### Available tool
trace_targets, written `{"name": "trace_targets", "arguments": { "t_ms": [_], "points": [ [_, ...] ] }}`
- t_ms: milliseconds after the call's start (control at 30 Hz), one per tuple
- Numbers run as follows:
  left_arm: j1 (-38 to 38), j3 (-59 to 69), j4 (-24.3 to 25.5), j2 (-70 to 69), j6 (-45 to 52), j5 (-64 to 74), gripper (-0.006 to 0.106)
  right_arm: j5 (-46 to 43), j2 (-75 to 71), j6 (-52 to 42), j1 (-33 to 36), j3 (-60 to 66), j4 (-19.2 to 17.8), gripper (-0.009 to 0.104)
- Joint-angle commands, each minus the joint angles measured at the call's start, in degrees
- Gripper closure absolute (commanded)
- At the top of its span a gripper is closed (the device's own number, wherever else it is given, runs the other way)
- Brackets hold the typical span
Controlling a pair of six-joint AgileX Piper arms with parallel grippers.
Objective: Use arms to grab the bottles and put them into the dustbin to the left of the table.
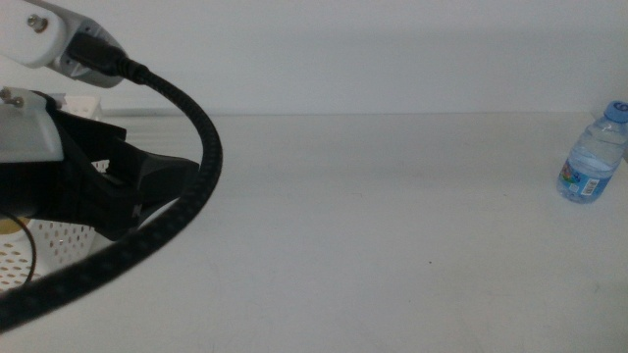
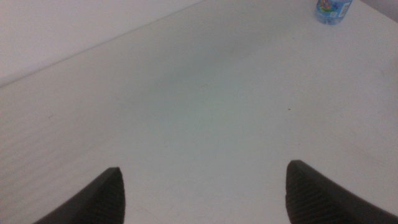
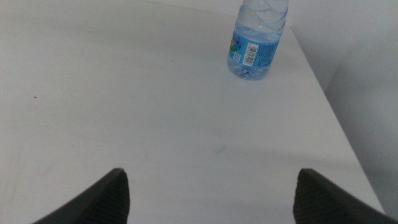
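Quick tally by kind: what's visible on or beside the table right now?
Water bottle: 1
Dustbin: 1
Left gripper, jaws open: 1
Right gripper, jaws open: 1
Total: 4

At the left of the frame the left arm (image 1: 59,167), white-housed with a thick black ribbed cable (image 1: 186,186), hangs above the perforated white dustbin (image 1: 49,250), while a small blue-capped water bottle (image 1: 593,155) stands upright at the far right on the white table (image 1: 392,226).

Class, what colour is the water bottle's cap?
Blue; the water bottle shows its cap best in the middle view.
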Motion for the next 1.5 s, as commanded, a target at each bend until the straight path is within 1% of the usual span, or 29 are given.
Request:
{"name": "trace_targets", "arguments": {
  "t_ms": [0,67,167,367,467,533,600,700,800,967,1167,1267,1467],
  "points": [
    [-0.2,-1.4,-1.0,-0.3,-0.7,-3.8,0.02,-3.7,-1.0,-0.5,-0.3,-1.2,0.9,0.021],
    [-0.2,-1.4,-1.0,-0.3,-0.7,-3.8,0.02,-3.3,0.3,-0.5,-0.3,-3.9,1.8,0.021],
    [-0.2,-1.4,-1.0,-0.3,-0.7,-3.8,0.02,-2.2,4.2,-0.5,-0.3,-10.0,1.6,0.021],
    [-0.2,-1.4,-1.0,-0.3,-0.7,-3.8,0.02,-2.3,15.0,-0.5,-0.3,-20.4,-0.5,0.021],
    [-0.2,-1.4,-1.0,-0.3,-0.7,-3.8,0.02,-2.9,20.9,-0.5,-0.3,-24.1,-2.7,0.021],
    [-0.2,-1.4,-1.0,-0.3,-0.7,-3.8,0.02,-3.6,24.8,-0.5,-0.3,-26.0,-3.4,0.021],
    [-0.2,-1.4,-1.0,-0.3,-0.7,-3.8,0.02,-7.1,28.6,-0.5,-0.3,-26.6,-4.0,0.021],
    [-0.2,-1.4,-1.0,-0.3,-0.7,-3.8,0.02,-15.6,33.6,0.1,-0.3,-26.4,-3.1,0.021],
    [-0.2,-1.4,-1.0,-0.3,-0.7,-3.8,0.02,-20.1,38.2,0.8,-0.3,-26.4,-2.4,0.021],
    [-0.2,-1.4,-1.0,-0.3,-0.7,-3.8,0.02,-28.7,44.3,0.6,-0.3,-26.4,-3.1,0.021],
    [-0.2,-1.4,-1.0,-0.3,-0.7,-3.8,0.02,-39.1,51.8,0.7,-0.3,-26.9,1.7,0.021],
    [-0.2,-1.4,-1.0,-0.3,-0.7,-3.8,0.02,-41.2,56.5,-0.9,-0.3,-28.9,5.4,0.021],
    [-0.2,-1.4,-1.0,-0.3,-0.7,-3.8,0.02,-41.7,64.8,-6.6,-0.3,-36.3,9.1,0.021]
  ]
}}
